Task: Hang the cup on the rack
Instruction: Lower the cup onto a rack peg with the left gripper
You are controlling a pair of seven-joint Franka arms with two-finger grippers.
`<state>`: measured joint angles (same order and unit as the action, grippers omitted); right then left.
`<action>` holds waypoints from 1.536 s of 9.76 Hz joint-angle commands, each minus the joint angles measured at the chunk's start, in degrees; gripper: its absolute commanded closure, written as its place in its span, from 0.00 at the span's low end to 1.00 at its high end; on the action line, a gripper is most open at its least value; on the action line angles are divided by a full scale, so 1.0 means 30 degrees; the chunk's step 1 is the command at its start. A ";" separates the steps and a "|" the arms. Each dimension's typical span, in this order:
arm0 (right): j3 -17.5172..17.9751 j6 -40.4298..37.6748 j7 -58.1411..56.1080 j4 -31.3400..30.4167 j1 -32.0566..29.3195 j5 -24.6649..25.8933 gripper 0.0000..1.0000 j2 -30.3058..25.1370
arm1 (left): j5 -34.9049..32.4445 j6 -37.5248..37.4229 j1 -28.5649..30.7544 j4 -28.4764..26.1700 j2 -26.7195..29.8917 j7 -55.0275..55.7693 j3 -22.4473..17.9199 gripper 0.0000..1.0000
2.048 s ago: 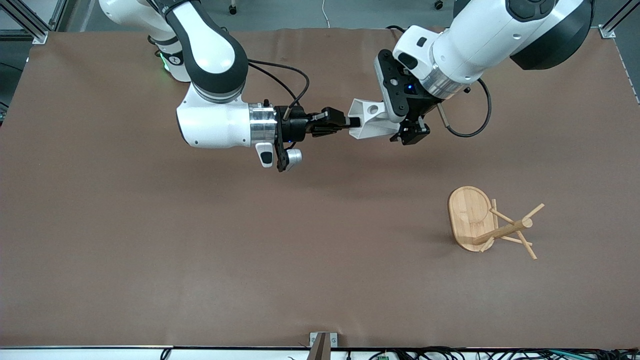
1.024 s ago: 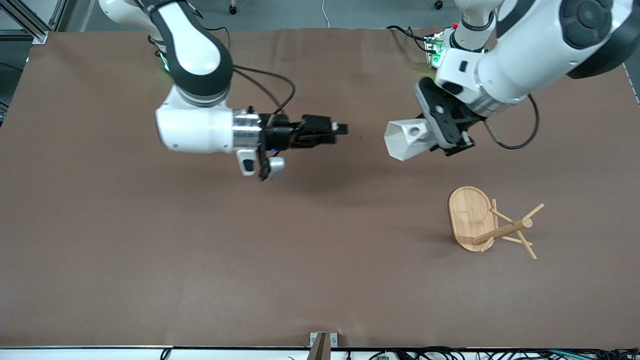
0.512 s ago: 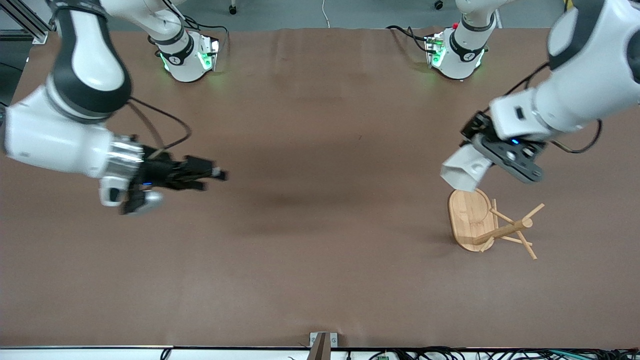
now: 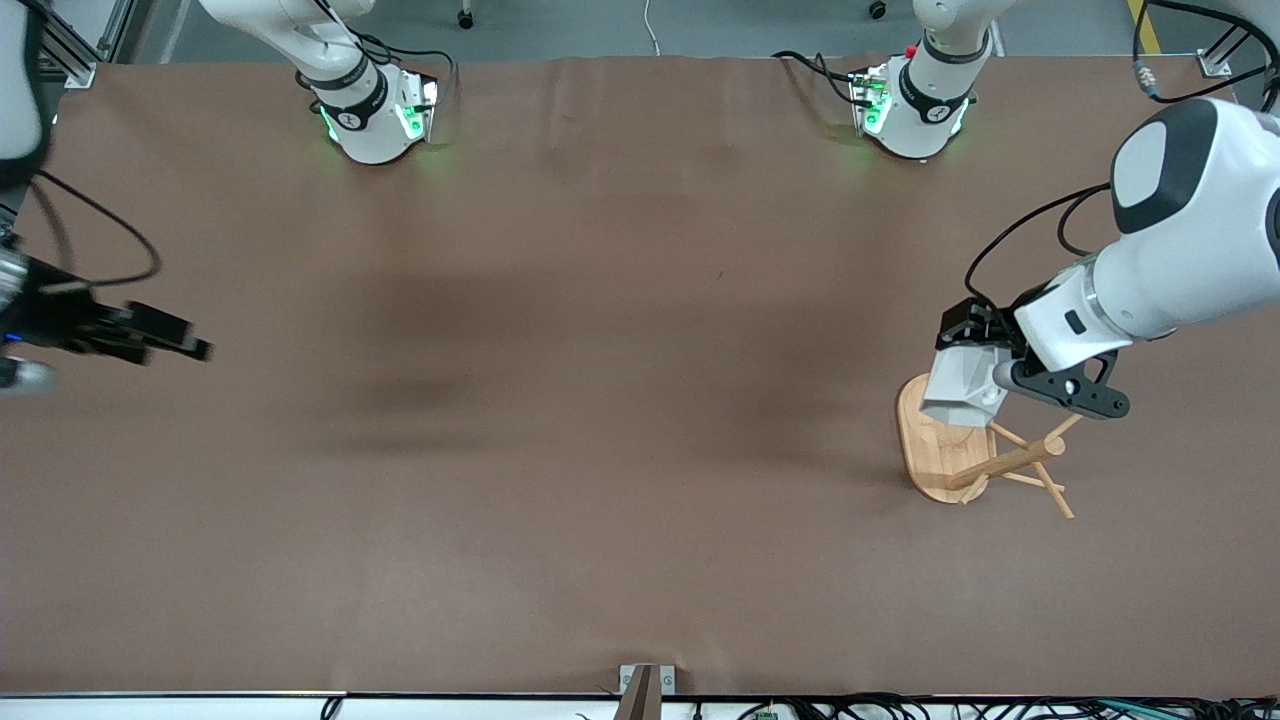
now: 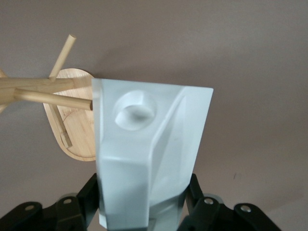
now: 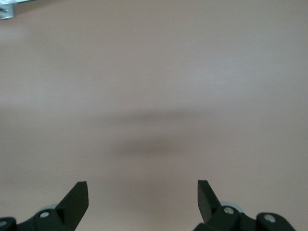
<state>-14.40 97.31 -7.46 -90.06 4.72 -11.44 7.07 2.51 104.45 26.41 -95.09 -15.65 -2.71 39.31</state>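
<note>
Brown matte cover over the surface, slightly wrinkled along the edge by the bases. Grey floor past it, aluminium frame profiles at the corners. Cable bundle and small metal bracket along the camera-side edge. Even overhead light, soft shadows.

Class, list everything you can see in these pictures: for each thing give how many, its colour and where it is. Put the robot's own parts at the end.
cup: one, white, faceted, held in the air over the rack's base.
rack: one, light bamboo, on the table toward the left arm's end; its pegs do not yet pass through the hole in the cup's handle.
table: one, brown surface, under everything.
left end effector: one, black, shut on the cup over the rack.
right end effector: one, black, open and holding nothing, over the table at the right arm's end, moving away from the left arm.
arm bases: two, white with green lights, along the table edge farthest from the front camera.
</note>
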 commanded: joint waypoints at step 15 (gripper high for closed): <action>0.3071 -0.4254 0.1549 0.0986 -0.2951 0.4723 0.00 -0.3647 | -0.2974 0.3710 -0.0189 -0.2172 -0.2106 0.2485 0.0256 0.59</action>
<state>-6.25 83.64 -3.95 -84.80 -3.06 1.52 -1.94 -4.84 114.23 25.59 -100.72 -20.56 4.44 39.83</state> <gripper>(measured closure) 0.000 0.264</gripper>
